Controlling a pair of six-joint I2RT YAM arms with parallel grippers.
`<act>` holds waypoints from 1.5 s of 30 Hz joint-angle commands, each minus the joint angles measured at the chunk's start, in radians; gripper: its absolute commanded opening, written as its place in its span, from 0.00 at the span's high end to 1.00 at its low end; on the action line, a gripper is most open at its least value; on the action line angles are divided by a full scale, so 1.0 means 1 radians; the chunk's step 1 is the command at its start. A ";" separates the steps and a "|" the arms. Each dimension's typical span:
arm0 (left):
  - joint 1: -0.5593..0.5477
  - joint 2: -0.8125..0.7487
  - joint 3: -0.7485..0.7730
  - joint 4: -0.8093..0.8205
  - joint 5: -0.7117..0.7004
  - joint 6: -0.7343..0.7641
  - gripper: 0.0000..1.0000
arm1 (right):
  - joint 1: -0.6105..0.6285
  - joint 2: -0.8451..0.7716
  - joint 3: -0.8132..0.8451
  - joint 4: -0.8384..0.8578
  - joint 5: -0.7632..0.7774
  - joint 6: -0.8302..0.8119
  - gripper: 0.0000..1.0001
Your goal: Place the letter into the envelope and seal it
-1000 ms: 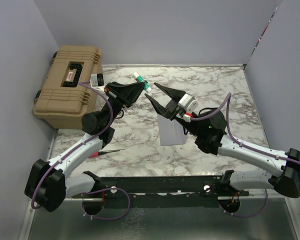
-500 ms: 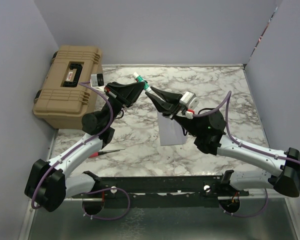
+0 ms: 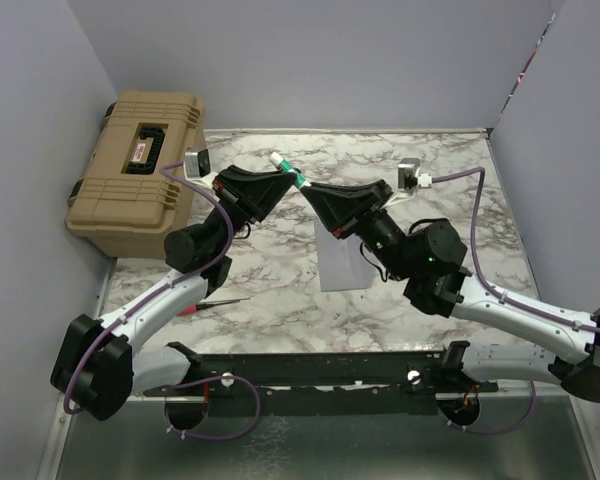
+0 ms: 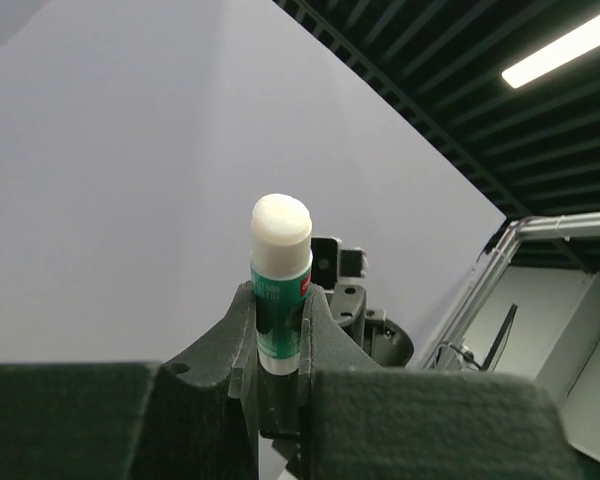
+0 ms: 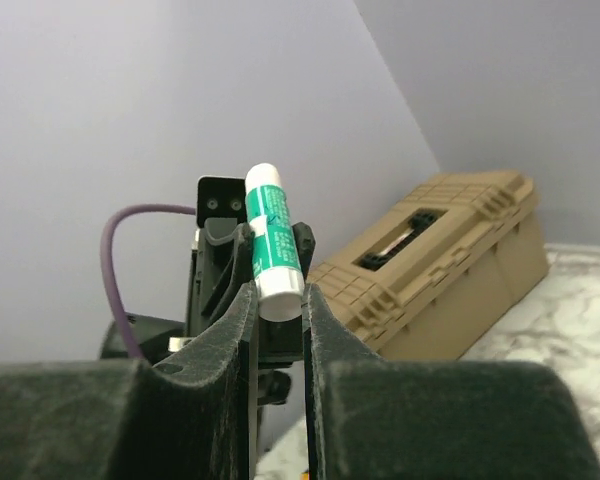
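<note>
The grey-lilac envelope [image 3: 338, 266] lies flat on the marble table [image 3: 460, 190], partly under my right arm. The peach letter does not show in any view. My left gripper [image 3: 283, 181] is raised above the table and shut on a green-and-white glue stick [image 3: 287, 169], gripped at its green body in the left wrist view [image 4: 280, 300]. My right gripper [image 3: 311, 192] faces it, and its jaws are closed on the stick's white end [image 5: 277, 285]. The two grippers meet tip to tip above the envelope's far end.
A tan hard case [image 3: 135, 170] stands at the back left and also shows in the right wrist view [image 5: 440, 250]. A red-handled tool [image 3: 205, 304] lies on the table beside my left arm. Lilac walls enclose the table on three sides.
My right gripper stayed at the glue stick, rolled over at the wrist, and its open jaws closed on the stick's white end. My left gripper barely moved.
</note>
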 commanded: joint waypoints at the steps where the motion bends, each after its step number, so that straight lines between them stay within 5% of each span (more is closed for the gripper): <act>1: 0.004 0.029 0.023 0.254 0.124 0.000 1.00 | -0.030 -0.123 0.054 -0.077 0.289 0.325 0.99; 8: 0.004 0.096 0.025 0.383 0.136 -0.079 1.00 | -0.031 -0.194 -0.012 -0.124 0.279 0.651 0.99; 11: 0.004 0.107 0.027 0.383 0.117 -0.086 1.00 | -0.031 -0.179 0.003 -0.129 0.229 0.640 1.00; 13: 0.004 0.112 0.032 0.377 0.112 -0.087 1.00 | -0.031 -0.165 0.021 -0.114 0.184 0.512 0.94; 19: 0.004 0.096 0.033 0.331 0.105 -0.087 1.00 | -0.031 -0.131 0.044 -0.106 -0.081 -0.200 0.50; 23: 0.004 0.071 0.028 0.269 0.103 -0.077 1.00 | -0.031 -0.115 0.028 -0.141 -0.246 -0.572 0.38; 34: 0.004 0.027 0.006 0.152 0.096 -0.083 1.00 | -0.030 -0.044 0.038 -0.103 -0.388 -0.969 0.41; 41: 0.004 0.013 0.000 0.130 0.093 -0.076 1.00 | -0.030 -0.030 0.038 -0.066 -0.437 -1.008 0.53; 45: 0.004 0.011 -0.001 0.123 0.095 -0.074 1.00 | -0.030 -0.050 0.011 0.002 -0.430 -0.985 0.52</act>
